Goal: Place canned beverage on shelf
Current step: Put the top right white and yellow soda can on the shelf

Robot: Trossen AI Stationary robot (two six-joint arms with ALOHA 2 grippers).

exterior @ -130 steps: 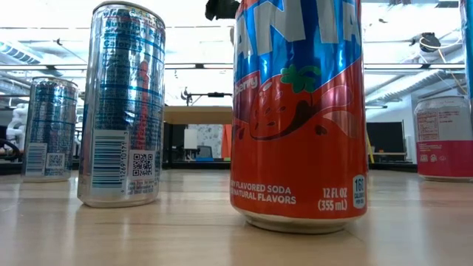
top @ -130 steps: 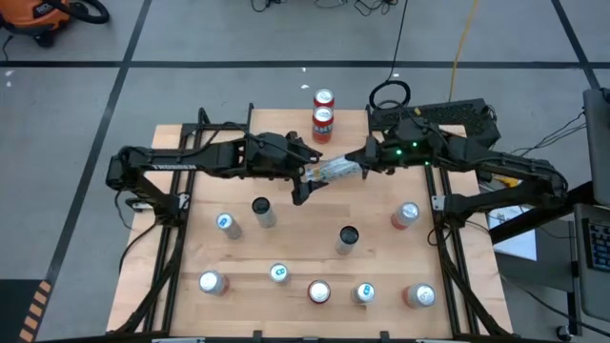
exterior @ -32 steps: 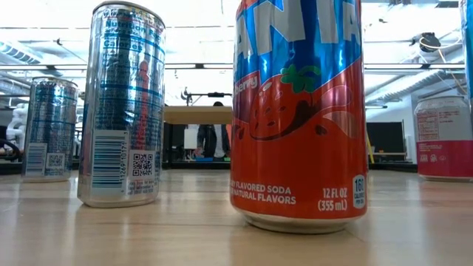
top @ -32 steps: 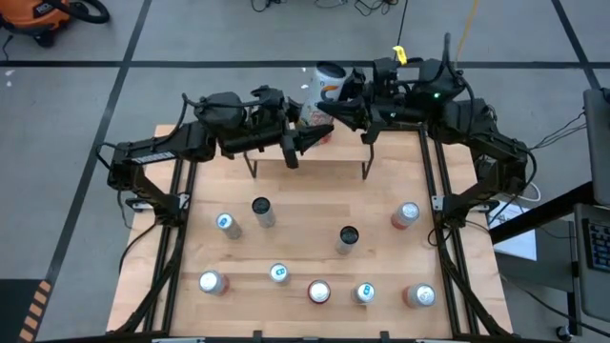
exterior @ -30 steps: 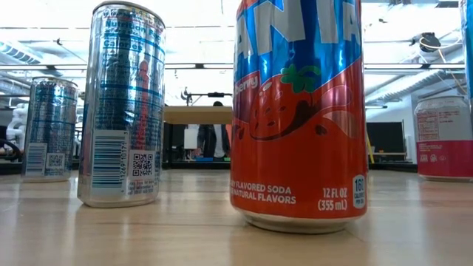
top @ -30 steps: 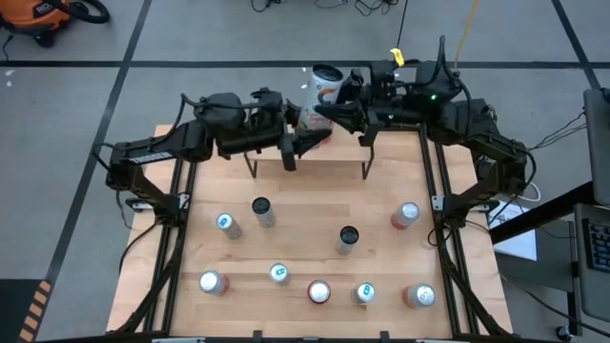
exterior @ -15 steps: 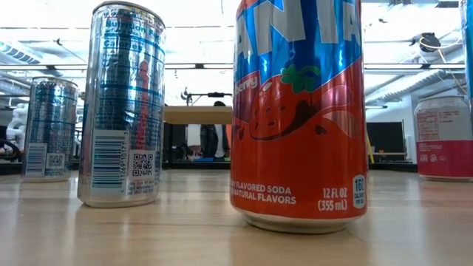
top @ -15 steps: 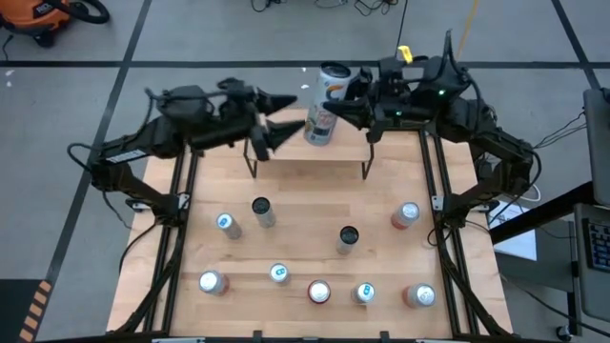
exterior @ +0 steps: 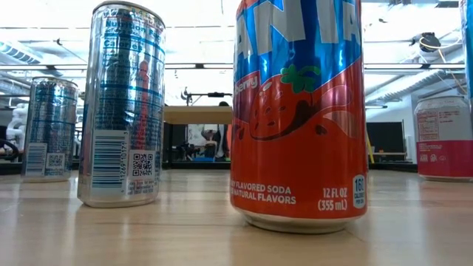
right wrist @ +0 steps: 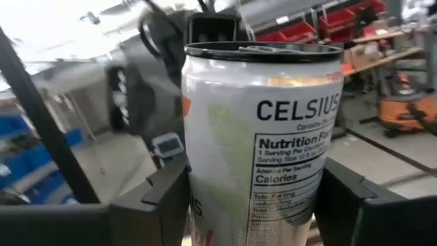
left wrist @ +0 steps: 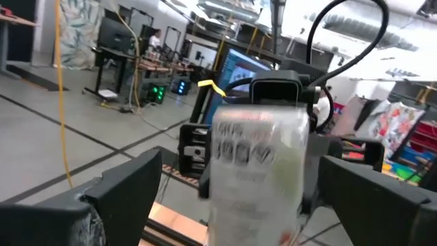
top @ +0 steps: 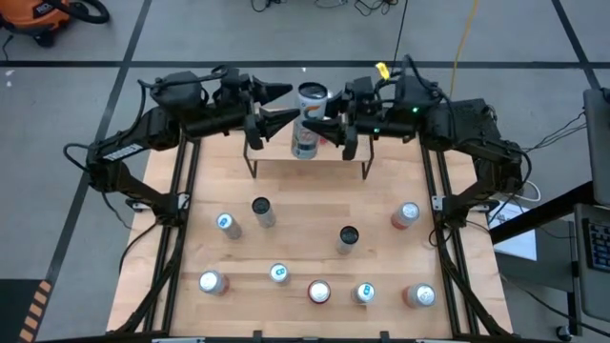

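Can held upright over the shelf by the right gripper

Can (top: pixel 307 121) is seen standing upright above the shelf (top: pixel 329 166), a low wooden board on thin black legs set against the far edge of the table (top: pixel 286 238), about midway along that edge. The white can is gripped between the two fingers of the right gripper (top: pixel 329 131), which reaches in from the right; in the right wrist view the can (right wrist: pixel 263 137) fills the space between the dark fingers (right wrist: pixel 160 198), one pressed to each side of its body, its top rim above them. Whether the can's base touches the board cannot be told.

The left gripper (top: pixel 276 105) is held just beside the can on its left side, its jaws spread wide and closed on nothing. In the left wrist view the can (left wrist: pixel 256 167) is seen ahead of and between the parted fingers (left wrist: pixel 126 191), apart from both.

Nine other cans stand on the table nearer the front edge, among them a red and blue strawberry soda can (exterior: pixel 299 111) and a slim silver can (exterior: pixel 122 103) in the low view.
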